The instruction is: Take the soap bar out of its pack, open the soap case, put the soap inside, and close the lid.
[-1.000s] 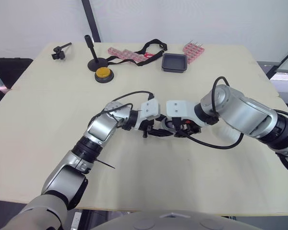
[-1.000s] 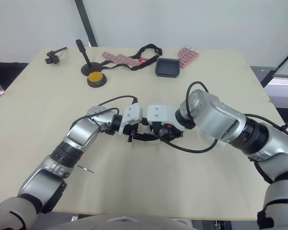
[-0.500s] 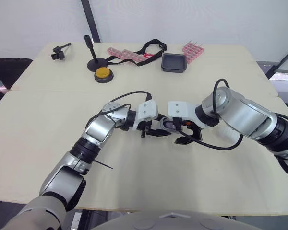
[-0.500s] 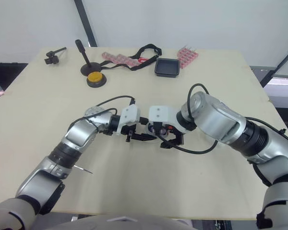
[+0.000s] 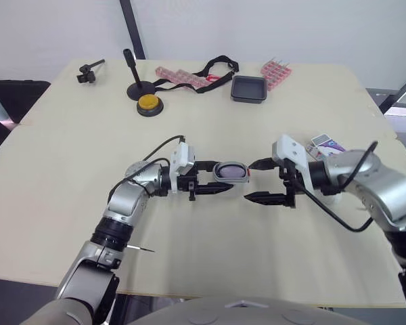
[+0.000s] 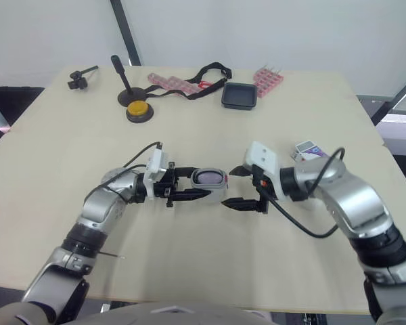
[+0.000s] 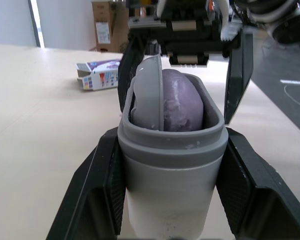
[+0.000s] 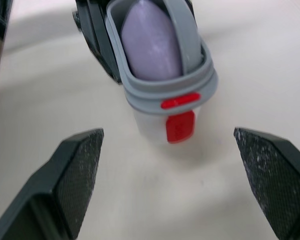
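Note:
My left gripper [image 5: 215,179] is shut on a grey soap case [image 5: 230,170], held just above the table [image 5: 68,156] near its middle. A purple soap bar [image 7: 182,102] sits inside the case, and an opaque grey lid [image 7: 146,95] stands ajar along one side of it. The case has a red latch [image 8: 180,125] on its end. My right gripper [image 5: 258,181] hangs open a short way to the right of the case, fingers wide apart and holding nothing. The soap pack [image 5: 327,144], a small printed box, lies on the table behind my right wrist.
At the back of the table are a yellow button [image 5: 149,103], a black stand [image 5: 130,68], a black clamp [image 5: 89,70], pink strips [image 5: 179,76] with a black strap [image 5: 213,68], a black tray [image 5: 247,89] and a pink rack [image 5: 275,70].
My right gripper has drawn back to the right, away from the case, and now stands wide open. The case stays in my left gripper, with the soap showing inside.

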`<state>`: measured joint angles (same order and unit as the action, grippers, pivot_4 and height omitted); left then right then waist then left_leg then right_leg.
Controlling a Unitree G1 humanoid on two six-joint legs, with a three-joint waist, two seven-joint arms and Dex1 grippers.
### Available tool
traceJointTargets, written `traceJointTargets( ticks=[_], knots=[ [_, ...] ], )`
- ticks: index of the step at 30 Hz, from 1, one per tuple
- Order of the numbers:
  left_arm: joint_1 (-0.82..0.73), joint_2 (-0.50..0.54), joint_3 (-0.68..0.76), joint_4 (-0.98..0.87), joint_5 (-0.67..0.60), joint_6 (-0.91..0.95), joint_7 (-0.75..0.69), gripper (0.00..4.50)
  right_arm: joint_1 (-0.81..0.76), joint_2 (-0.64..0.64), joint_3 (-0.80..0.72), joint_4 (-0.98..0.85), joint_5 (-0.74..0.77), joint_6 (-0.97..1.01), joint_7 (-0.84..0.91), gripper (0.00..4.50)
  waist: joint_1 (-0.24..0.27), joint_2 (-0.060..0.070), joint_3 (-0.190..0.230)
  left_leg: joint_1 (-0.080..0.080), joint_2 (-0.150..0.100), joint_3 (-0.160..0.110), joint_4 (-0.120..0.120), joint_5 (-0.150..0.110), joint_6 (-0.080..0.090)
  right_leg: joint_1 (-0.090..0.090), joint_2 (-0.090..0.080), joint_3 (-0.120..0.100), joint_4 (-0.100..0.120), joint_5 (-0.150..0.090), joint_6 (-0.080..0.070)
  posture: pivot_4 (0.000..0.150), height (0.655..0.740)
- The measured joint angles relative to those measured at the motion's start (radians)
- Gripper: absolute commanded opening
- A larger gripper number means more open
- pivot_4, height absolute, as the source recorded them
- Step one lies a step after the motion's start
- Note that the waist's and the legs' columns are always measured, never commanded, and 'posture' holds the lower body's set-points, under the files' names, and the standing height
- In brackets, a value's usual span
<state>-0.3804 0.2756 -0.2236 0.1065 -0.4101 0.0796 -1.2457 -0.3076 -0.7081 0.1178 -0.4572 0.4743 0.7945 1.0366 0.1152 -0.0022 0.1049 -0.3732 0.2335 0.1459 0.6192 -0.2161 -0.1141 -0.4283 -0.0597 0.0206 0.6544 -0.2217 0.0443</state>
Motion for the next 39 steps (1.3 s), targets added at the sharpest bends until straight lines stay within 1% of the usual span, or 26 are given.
traceJointTargets(
  ticks=[6, 8, 11, 14, 17, 20, 23, 27, 31, 34, 36, 38, 39],
  knots=[
    [0.053, -0.018, -0.007, -0.005, 0.013, -0.037, 0.0, 1.94, 0.189, 0.056, -0.052, 0.011, -0.01, -0.222, -0.021, 4.49, -0.012, 0.0, 0.0, 0.0, 0.0, 0.0, 0.0, -0.002, 0.003, 0.0, -0.001, 0.0, 0.0, -0.001, -0.002, 0.15, 0.7291],
    [0.058, -0.017, -0.013, 0.004, 0.02, -0.056, -0.006, 1.94, 0.211, 0.06, -0.062, 0.022, -0.016, -0.26, -0.033, 4.49, -0.015, 0.0, 0.0, 0.0, 0.0, 0.0, 0.001, -0.002, 0.003, 0.0, -0.001, 0.0, 0.0, -0.001, -0.002, 0.15, 0.7291],
    [0.056, -0.019, -0.016, 0.039, 0.037, -0.093, -0.01, 1.94, 0.245, 0.047, -0.15, 0.022, -0.005, -0.285, -0.054, 4.49, -0.018, 0.0, 0.0, 0.0, 0.0, 0.0, 0.001, -0.002, 0.004, 0.0, -0.001, 0.0, 0.0, -0.001, -0.002, 0.15, 0.7291],
    [0.041, -0.023, -0.025, 0.08, 0.058, -0.123, -0.019, 1.94, 0.311, 0.021, -0.294, 0.018, 0.043, -0.283, -0.063, 4.49, -0.013, 0.0, 0.0, 0.0, 0.0, 0.0, 0.001, -0.003, 0.005, 0.0, -0.001, 0.0, -0.001, -0.001, -0.002, 0.15, 0.7291],
    [0.029, -0.023, -0.031, 0.089, 0.067, -0.145, -0.035, 1.94, 0.441, 0.0, -0.452, 0.025, 0.074, -0.321, -0.042, 4.49, -0.006, 0.0, 0.0, -0.001, 0.0, 0.0, 0.001, -0.004, 0.006, 0.0, -0.002, 0.0, -0.003, -0.001, -0.002, 0.15, 0.7291],
    [0.019, -0.023, -0.03, 0.115, 0.077, -0.156, -0.034, 1.94, 0.582, 0.044, -0.639, 0.079, 0.107, -0.422, -0.003, 4.49, -0.006, 0.0, 0.0, -0.002, 0.0, 0.001, 0.002, -0.004, 0.008, 0.0, -0.003, 0.0, -0.004, -0.001, -0.002, 0.15, 0.7291],
    [0.016, -0.029, -0.029, 0.121, 0.078, -0.156, -0.024, 1.94, 0.655, 0.081, -0.749, 0.134, 0.112, -0.501, 0.003, 4.49, -0.014, 0.001, 0.0, -0.001, 0.0, 0.001, 0.003, -0.005, 0.008, 0.0, -0.004, 0.0, -0.004, -0.002, -0.003, 0.15, 0.7291],
    [0.016, -0.034, -0.029, 0.12, 0.077, -0.146, -0.015, 1.94, 0.705, 0.098, -0.833, 0.186, 0.125, -0.538, -0.013, 4.49, -0.031, 0.001, -0.001, -0.001, 0.0, 0.001, 0.004, -0.005, 0.008, 0.0, -0.004, 0.001, -0.003, -0.002, -0.003, 0.15, 0.7291],
    [0.018, -0.033, -0.029, 0.112, 0.075, -0.129, -0.012, 1.94, 0.774, 0.105, -0.895, 0.311, 0.104, -0.611, -0.01, 4.49, -0.032, 0.002, -0.001, -0.002, 0.0, 0.001, 0.004, -0.005, 0.009, 0.001, -0.004, 0.0, -0.004, -0.002, -0.003, 0.15, 0.7291],
    [0.024, -0.017, -0.03, 0.094, 0.067, -0.11, -0.024, 1.94, 0.845, 0.107, -0.903, 0.408, 0.085, -0.647, 0.018, 4.49, -0.034, 0.002, -0.001, -0.002, -0.001, 0.001, 0.004, -0.006, 0.011, 0.001, -0.004, 0.0, -0.006, -0.002, -0.003, 0.15, 0.7291],
    [0.025, -0.011, -0.03, 0.088, 0.067, -0.106, -0.028, 1.94, 0.856, 0.105, -0.902, 0.431, 0.079, -0.65, 0.021, 4.49, -0.041, 0.003, -0.002, -0.001, -0.001, 0.001, 0.004, -0.006, 0.011, 0.001, -0.004, 0.0, -0.006, -0.002, -0.003, 0.15, 0.7291],
    [0.025, -0.011, -0.033, 0.087, 0.068, -0.103, -0.03, 1.94, 0.852, 0.08, -0.9, 0.445, 0.076, -0.646, 0.018, 4.49, -0.048, 0.004, -0.002, 0.0, -0.001, 0.002, 0.005, -0.006, 0.011, 0.001, -0.005, 0.0, -0.006, -0.002, -0.003, 0.15, 0.7291],
    [0.025, -0.011, -0.034, 0.087, 0.069, -0.102, -0.031, 1.94, 0.853, 0.047, -0.895, 0.448, 0.067, -0.635, 0.02, 4.49, -0.05, 0.004, -0.002, 0.0, -0.002, 0.002, 0.005, -0.006, 0.011, 0.001, -0.005, 0.0, -0.006, -0.002, -0.003, 0.15, 0.7291]
  ],
)
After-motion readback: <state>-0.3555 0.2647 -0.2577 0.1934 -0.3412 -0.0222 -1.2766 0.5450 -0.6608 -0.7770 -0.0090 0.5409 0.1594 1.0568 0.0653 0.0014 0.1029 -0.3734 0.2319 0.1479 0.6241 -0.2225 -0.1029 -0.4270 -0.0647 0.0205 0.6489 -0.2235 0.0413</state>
